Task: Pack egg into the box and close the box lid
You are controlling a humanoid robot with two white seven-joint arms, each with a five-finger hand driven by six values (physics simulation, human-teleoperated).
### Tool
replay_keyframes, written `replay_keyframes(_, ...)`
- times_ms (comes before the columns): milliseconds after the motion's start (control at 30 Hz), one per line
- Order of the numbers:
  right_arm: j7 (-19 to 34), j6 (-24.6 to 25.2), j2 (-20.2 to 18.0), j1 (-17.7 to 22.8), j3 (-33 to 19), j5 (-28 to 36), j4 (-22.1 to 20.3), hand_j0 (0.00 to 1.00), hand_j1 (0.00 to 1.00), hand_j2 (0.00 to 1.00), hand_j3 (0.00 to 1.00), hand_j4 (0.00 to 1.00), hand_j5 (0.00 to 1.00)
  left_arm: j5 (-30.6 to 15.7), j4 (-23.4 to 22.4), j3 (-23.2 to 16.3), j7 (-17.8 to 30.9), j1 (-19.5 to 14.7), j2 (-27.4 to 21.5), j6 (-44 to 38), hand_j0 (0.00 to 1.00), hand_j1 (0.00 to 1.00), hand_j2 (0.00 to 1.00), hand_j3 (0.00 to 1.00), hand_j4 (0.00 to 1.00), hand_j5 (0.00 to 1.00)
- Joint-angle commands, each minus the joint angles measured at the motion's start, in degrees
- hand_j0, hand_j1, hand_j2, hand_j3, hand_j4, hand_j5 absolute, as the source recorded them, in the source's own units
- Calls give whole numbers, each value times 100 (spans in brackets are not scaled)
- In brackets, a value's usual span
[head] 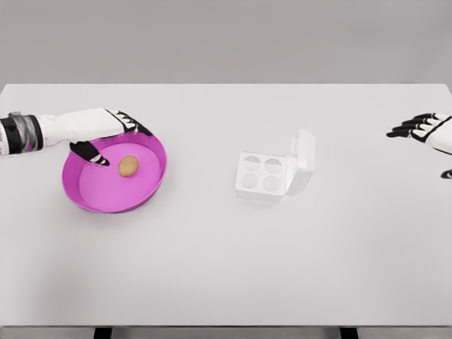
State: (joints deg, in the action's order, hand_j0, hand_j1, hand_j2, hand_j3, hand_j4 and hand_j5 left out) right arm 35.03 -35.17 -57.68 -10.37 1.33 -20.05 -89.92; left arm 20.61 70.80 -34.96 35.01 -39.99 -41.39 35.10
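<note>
Bright, even light all over, flat and diffuse, with no glare anywhere on the white bench (226,268). Shadows are faint: a soft one inside the pink bowl (152,185) under its near wall, another pale smudge beside the white box (263,174). Edges look slightly soft throughout, and straight lines stay straight to the corners.

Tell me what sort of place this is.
Probably a simulated test bench rather than a real kitchen: a plain white table against a blank grey wall, holding only a pink bowl with one egg and an open four-cup egg box.
</note>
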Motion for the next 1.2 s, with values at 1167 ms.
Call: replay_keyframes(1167,-3,17,-234,176,-10,10,1,100,100,100,100,100,100,30,-137,-591,-1,-70,-53,-10,79,79,79,79,79,79)
